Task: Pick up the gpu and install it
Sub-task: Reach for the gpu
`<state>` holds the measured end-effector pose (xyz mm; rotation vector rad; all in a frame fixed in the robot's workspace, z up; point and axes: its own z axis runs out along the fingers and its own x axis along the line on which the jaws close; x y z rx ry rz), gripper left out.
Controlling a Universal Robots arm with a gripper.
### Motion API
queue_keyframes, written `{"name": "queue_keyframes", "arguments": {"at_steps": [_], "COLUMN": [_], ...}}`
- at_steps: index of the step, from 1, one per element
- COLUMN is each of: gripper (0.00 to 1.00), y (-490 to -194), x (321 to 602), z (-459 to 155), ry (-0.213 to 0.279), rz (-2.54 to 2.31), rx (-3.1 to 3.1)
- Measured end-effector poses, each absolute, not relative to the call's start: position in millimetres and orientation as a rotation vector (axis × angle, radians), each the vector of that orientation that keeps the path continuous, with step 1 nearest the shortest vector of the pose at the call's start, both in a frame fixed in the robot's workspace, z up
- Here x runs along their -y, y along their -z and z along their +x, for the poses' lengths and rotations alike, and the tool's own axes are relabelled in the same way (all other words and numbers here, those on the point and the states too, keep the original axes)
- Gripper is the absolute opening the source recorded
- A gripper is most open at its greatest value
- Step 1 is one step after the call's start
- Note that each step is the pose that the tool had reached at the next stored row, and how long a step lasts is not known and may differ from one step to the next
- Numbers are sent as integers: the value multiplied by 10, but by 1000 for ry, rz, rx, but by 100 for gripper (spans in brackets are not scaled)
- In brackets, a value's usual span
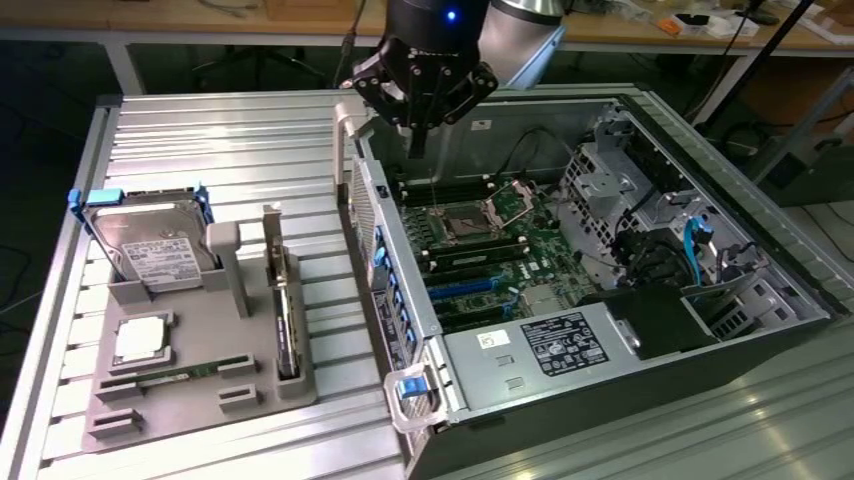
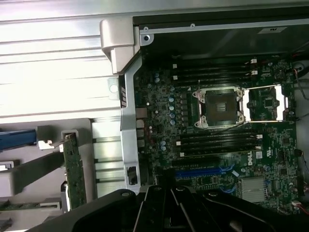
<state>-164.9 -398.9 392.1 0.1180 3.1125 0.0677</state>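
Gripper [image 1: 418,140], fingers together and empty, hovers over the computer case [image 1: 641,400]. The gpu [image 1: 283,300] stands edgewise in its holder [image 1: 187,405] beside the case, presumably for easy grasping.

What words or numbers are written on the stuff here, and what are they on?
Only the DELL logo on the motherboard can be read for sure.
White label on the hard drive: too small to read.
Black label on the power supply: too small to read.
Other white print on the motherboard: blurred.

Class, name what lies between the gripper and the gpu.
Exterior view: between gripper and gpu stand the computer case's silver wall and a strip of ribbed table.
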Motion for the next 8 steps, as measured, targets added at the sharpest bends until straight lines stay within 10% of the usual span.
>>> {"name": "queue_keyframes", "arguments": {"at_steps": [8], "gripper": [11], "y": [-3919], "x": [3989], "z": [-1755], "ry": [-68], "rz": [118], "rx": [-3113]}}
